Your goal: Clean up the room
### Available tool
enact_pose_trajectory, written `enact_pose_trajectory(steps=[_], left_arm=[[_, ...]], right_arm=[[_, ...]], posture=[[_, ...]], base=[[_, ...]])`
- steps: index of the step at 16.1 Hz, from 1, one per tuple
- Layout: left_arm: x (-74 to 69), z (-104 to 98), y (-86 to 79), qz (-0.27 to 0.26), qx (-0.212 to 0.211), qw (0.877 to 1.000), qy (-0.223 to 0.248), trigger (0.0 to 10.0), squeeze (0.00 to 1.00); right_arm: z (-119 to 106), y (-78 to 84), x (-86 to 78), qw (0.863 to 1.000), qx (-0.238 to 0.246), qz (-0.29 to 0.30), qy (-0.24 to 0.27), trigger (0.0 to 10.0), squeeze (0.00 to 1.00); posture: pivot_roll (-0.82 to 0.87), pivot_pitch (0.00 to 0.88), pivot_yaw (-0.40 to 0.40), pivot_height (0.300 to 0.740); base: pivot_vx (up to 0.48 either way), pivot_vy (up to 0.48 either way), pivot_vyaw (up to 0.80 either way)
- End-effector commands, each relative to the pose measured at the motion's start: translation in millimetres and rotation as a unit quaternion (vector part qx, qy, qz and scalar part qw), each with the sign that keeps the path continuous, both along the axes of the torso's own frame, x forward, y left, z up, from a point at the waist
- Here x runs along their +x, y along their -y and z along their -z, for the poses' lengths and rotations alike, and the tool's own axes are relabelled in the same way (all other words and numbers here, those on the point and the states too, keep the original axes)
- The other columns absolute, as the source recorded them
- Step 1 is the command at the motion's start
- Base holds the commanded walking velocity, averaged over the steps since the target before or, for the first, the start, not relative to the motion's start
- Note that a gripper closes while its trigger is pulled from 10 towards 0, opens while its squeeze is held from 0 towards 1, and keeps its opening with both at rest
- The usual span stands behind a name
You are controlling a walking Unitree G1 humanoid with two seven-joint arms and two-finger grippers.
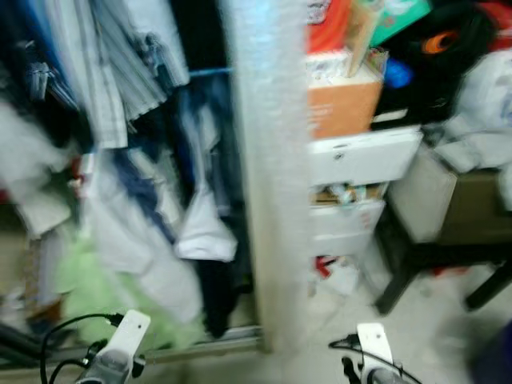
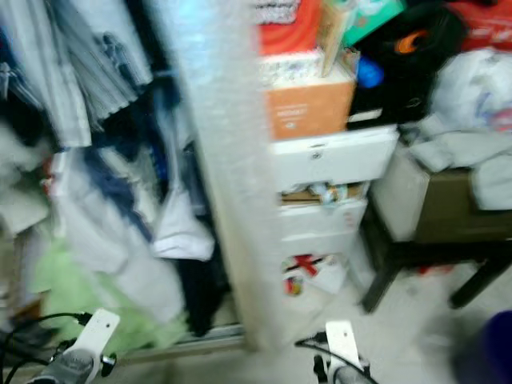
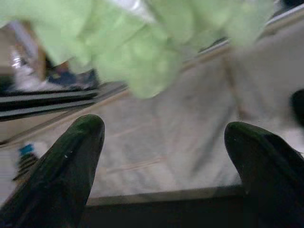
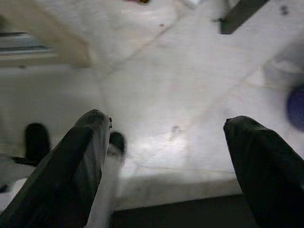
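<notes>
Blurred by the camera's motion, a cluttered bedroom corner holds an open closet (image 1: 120, 160) on the left, packed with hanging shirts (image 1: 104, 72) in striped and plain white cloth, dark trousers and a white garment drooping low. At its foot a light green cloth (image 1: 88, 300) hangs down near the closet floor, spilling toward the sliding-door track; the left wrist view shows the same green cloth (image 3: 142, 42) just ahead, soft and crumpled. It looks like the nearest thing to tidy. By my judgement it is light and limp, will sag and trail when lifted, and is best pinched at a thick bunched fold rather than a thin edge.

The left gripper (image 3: 164, 156) hangs low over pale floor tiles, its fingers spread wide with nothing between them. A frosted white closet post (image 1: 268, 160) stands in the middle. Right of it sit white plastic drawers (image 1: 360, 156), smooth and boxy, with an orange cardboard box (image 1: 344, 104) on top. Further right a dark-legged table (image 1: 448, 240) carries pale bundled fabric. The right gripper (image 4: 166, 161) is likewise spread and empty above bare tile.
</notes>
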State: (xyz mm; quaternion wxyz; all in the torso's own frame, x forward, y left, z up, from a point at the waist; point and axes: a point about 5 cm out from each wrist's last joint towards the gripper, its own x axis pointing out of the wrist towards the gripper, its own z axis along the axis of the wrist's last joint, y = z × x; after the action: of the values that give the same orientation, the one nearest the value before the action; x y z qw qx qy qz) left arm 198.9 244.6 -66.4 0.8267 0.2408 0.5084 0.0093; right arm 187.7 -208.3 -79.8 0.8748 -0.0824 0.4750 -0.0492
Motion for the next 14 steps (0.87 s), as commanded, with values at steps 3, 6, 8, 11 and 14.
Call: enact_pose_trajectory(steps=[3,6,8,11,14], left_arm=[[6.1,-1,7.9,0.017,0.001,1.000,0.009,10.0,0.00],[5.1,-1,6.0,0.019,0.010,1.000,0.009,10.0,0.00],[5.2,-1,5.8,0.020,0.015,1.000,0.010,10.0,0.00],[5.2,-1,5.5,0.023,0.021,0.999,0.010,10.0,0.00],[4.6,-1,5.7,0.024,0.022,0.999,0.009,10.0,0.00]], right_arm=[[-3,5.6,4.4,1.000,-0.011,0.010,0.012,10.0,0.00],[-7,3.6,11.9,1.000,-0.019,0.000,0.024,10.0,0.00],[-10,12.3,14.5,0.999,-0.027,-0.001,0.029,10.0,0.00],[-12,19.1,15.0,0.999,-0.027,0.003,0.030,10.0,0.00],[-13,23.1,14.3,0.999,-0.026,0.002,0.026,10.0,0.00]], posture=[[-0.15,0.000,0.070,0.740],[-0.15,0.000,0.068,0.740],[-0.15,0.000,0.067,0.740],[-0.15,0.000,0.068,0.740],[-0.16,0.000,0.068,0.740]], base=[[0.000,0.000,0.00],[0.000,0.000,0.00],[0.000,0.000,0.80],[0.000,0.000,0.80],[0.000,0.000,0.80]])
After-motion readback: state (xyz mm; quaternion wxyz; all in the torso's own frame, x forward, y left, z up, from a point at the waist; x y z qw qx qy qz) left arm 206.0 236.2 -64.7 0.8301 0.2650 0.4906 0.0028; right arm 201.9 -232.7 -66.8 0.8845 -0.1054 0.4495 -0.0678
